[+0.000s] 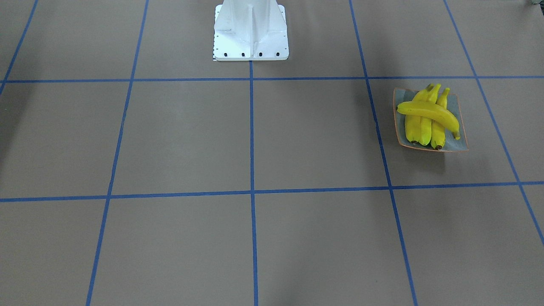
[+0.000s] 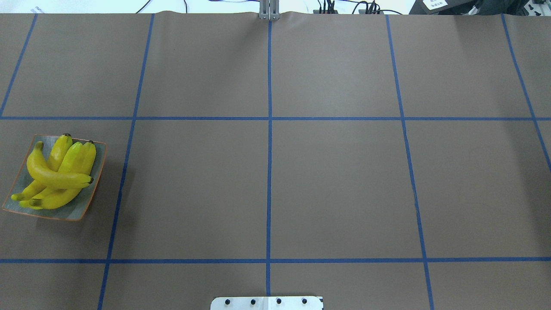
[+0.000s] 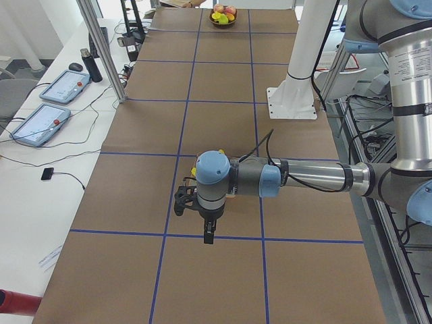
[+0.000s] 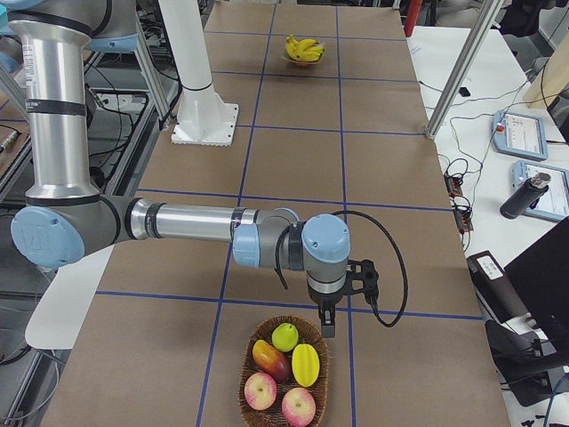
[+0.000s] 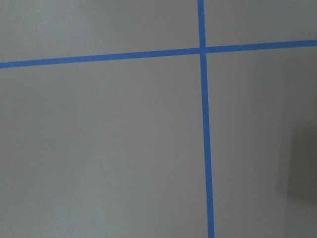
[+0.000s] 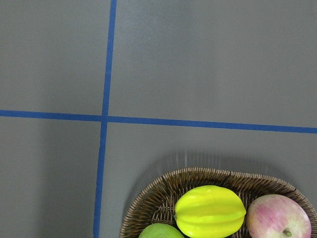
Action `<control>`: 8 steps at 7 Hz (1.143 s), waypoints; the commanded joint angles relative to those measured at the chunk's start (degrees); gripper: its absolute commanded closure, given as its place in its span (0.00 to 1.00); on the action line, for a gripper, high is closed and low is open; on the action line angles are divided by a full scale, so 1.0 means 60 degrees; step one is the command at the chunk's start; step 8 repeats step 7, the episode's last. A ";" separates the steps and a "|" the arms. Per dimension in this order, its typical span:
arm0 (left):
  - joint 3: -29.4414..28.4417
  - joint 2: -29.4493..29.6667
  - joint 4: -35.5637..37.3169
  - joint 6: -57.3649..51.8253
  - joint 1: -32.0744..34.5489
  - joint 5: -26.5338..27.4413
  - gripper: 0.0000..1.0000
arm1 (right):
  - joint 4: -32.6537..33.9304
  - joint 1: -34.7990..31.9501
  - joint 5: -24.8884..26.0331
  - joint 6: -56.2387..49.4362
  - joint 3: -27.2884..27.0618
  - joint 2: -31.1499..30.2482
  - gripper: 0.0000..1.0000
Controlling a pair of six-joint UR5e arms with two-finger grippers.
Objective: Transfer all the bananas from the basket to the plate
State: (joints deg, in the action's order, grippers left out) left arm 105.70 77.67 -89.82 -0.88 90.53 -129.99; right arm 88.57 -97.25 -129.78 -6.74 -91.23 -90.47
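Observation:
Several yellow bananas [image 1: 427, 121] [image 2: 56, 174] lie piled on the square grey-blue plate [image 1: 454, 105] [image 2: 98, 151], one lying crosswise on top of the others. The wicker basket [image 4: 256, 384] [image 6: 157, 199] stands at the table's other end and holds other fruit, with no banana showing in it. My left gripper [image 3: 208, 235] hangs over the table beside the plate, which my arm mostly hides in that side view. My right gripper [image 4: 327, 322] hangs high above the table, well clear of the basket's rim. Both show only in side views, so I cannot tell whether they are open or shut.
In the basket are a yellow starfruit [image 6: 210, 210], apples [image 6: 279, 218], a green fruit [image 4: 284, 336] and a mango [image 4: 269, 358]. The white robot base [image 1: 250, 29] stands at the table's middle edge. Tablets and cables lie on side benches [image 3: 50, 115].

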 commanded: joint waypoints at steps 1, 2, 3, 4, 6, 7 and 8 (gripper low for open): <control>0.0005 0.0004 -0.0001 0.0000 0.0000 0.0000 0.00 | -0.0011 0.0008 0.0008 0.0009 -0.0001 0.0005 0.00; -0.0010 -0.0010 0.0013 0.0000 0.0000 0.0029 0.00 | -0.0026 0.0008 -0.0006 0.0082 -0.0001 0.0005 0.00; -0.0010 -0.0098 0.0028 0.0000 0.0000 0.0073 0.00 | -0.0040 0.0008 -0.0006 0.0213 -0.0015 0.0019 0.00; -0.0010 -0.0156 0.0028 0.0000 0.0000 0.0102 0.00 | -0.0026 0.0008 -0.0006 0.0214 -0.0015 0.0034 0.00; -0.0039 -0.0317 0.0058 0.0000 0.0000 0.0117 0.00 | -0.0026 0.0008 -0.0225 0.0215 -0.0059 0.0005 0.00; -0.0054 -0.0362 0.0058 -0.0015 0.0000 0.0117 0.00 | -0.0026 0.0008 -0.0241 0.0215 -0.0059 -0.0039 0.00; -0.0054 -0.0362 0.0058 -0.0015 0.0000 0.0117 0.00 | -0.0026 0.0008 -0.0241 0.0215 -0.0059 -0.0039 0.00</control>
